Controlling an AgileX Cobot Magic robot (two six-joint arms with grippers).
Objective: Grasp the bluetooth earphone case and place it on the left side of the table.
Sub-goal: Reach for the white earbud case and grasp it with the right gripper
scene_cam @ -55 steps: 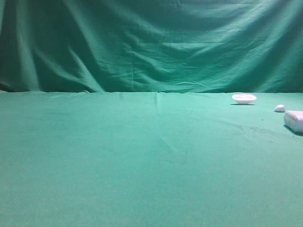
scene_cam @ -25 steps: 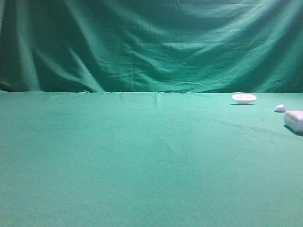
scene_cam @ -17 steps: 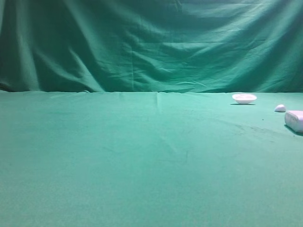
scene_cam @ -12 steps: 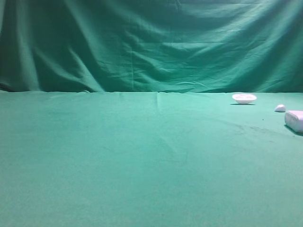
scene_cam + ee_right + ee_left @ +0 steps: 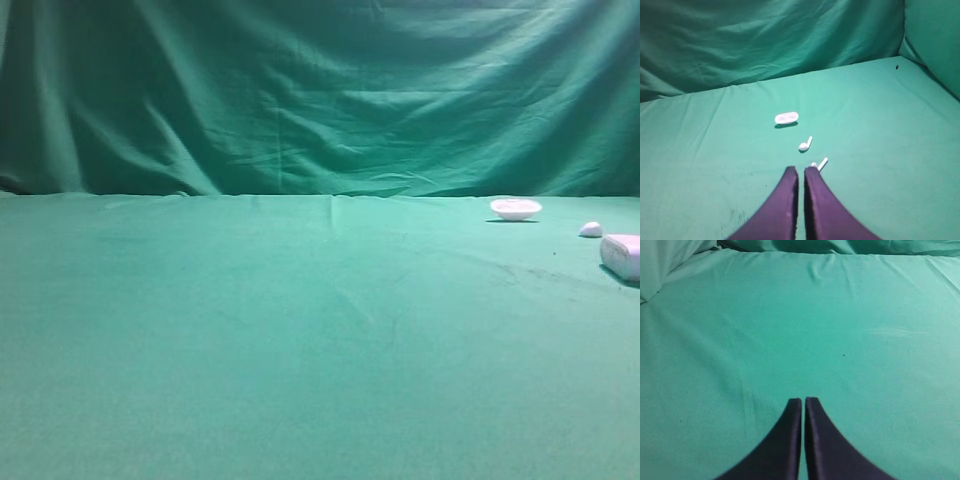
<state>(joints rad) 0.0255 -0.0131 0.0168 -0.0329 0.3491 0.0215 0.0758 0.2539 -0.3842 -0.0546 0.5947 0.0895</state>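
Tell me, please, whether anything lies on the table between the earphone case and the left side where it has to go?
Nothing visible does. The earphone case lies at the far right; no object shows on the table to its left. The earbuds sit nearer the front and to its right, off that path.

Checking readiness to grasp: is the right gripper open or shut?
Shut. In the right wrist view the right gripper shows its two dark fingers nearly touching, with only a thin slit between them and nothing held.
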